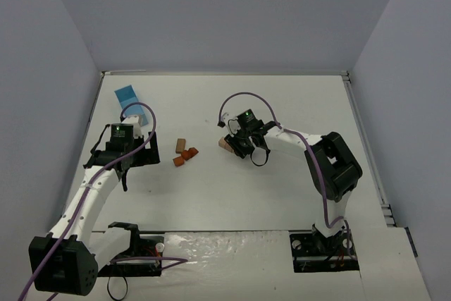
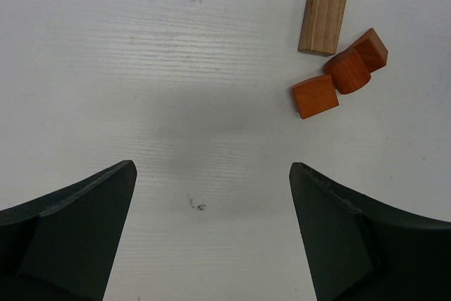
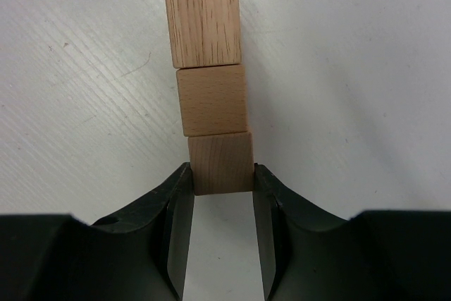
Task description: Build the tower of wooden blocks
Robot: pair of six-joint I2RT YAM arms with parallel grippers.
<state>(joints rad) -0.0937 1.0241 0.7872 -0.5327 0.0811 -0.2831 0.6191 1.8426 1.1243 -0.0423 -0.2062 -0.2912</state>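
Right wrist view: the right gripper [image 3: 222, 174] is seen clamped on the nearest of three light tan blocks [image 3: 211, 100], which touch in a line over the white table [image 3: 352, 68]. In the left wrist view, the left gripper [image 2: 211, 174] is held wide apart and empty. Three reddish-brown blocks [image 2: 315, 96] and a tan plank [image 2: 324, 15] are clustered beyond it.

- Three cubes [image 3: 211, 100]: light tan, fine wood grain (the farthest one streaked most).
- Oblong block [image 2: 323, 15]: tan, lengthwise grain stripes.
- Three small blocks [image 2: 347, 72]: reddish-orange.
- Box [image 1: 128, 96]: light blue.
- Table [image 1: 282, 195]: white.
- Arm cables [image 1: 244, 94]: purple.
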